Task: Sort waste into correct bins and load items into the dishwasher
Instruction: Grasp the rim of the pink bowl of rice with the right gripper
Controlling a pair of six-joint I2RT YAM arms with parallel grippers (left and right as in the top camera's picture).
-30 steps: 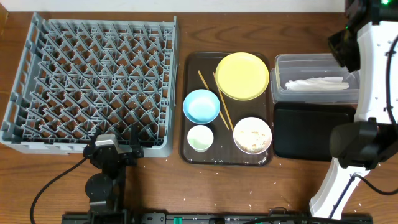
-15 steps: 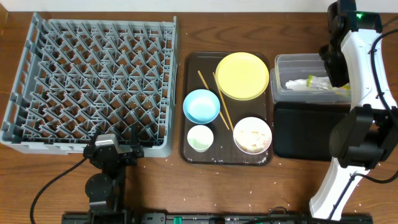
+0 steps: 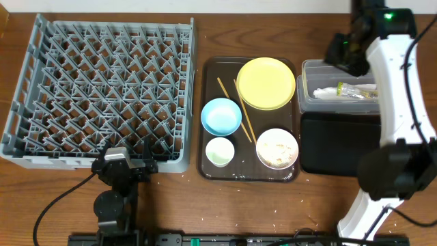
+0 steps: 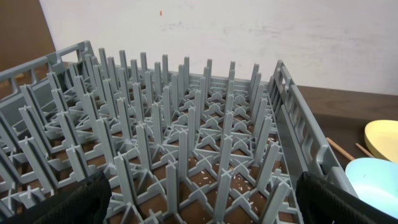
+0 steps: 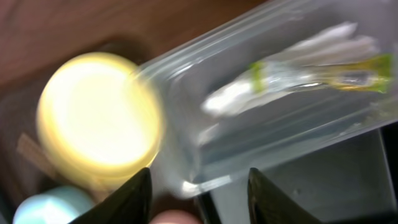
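Overhead gives the full layout, but there the right gripper (image 3: 345,51) is only a dark lump over the back-left corner of the clear tub (image 3: 308,68), and its jaw state can't be read from that angle. The right wrist view settles it: fingers (image 5: 134,199) apart with nothing between them, so open and empty, hanging above a tub corner. Same view, blurred but legible: the green-and-yellow wrapper (image 5: 348,70) lies inside the tub against the white napkin (image 5: 249,96), both ahead and right of that gripper. The yellow plate (image 3: 266,83) is ahead and to its left. The black tray (image 3: 338,143) sits just beside the tub, on the robot's side of the gripper. The left gripper (image 3: 126,158) is parked at the near wall of the grey dish rack (image 3: 188,96), jaws wide, holding nothing. Its wrist view shows the small white grains (image 4: 236,180) lying among the pegs just ahead of it. The plate rim and the blue bowl (image 3: 221,116) peek in at its right edge. The brown tray (image 3: 222,72), right of the left gripper, carries the plate, the blue bowl, the small cup (image 3: 220,151), the white bowl (image 3: 292,158) holding the rice scraps (image 3: 276,149), and the chopsticks (image 3: 244,113), which lie loose between plate and blue bowl. A few more grains dot the tabletop (image 3: 177,205) near the tray's front edge.
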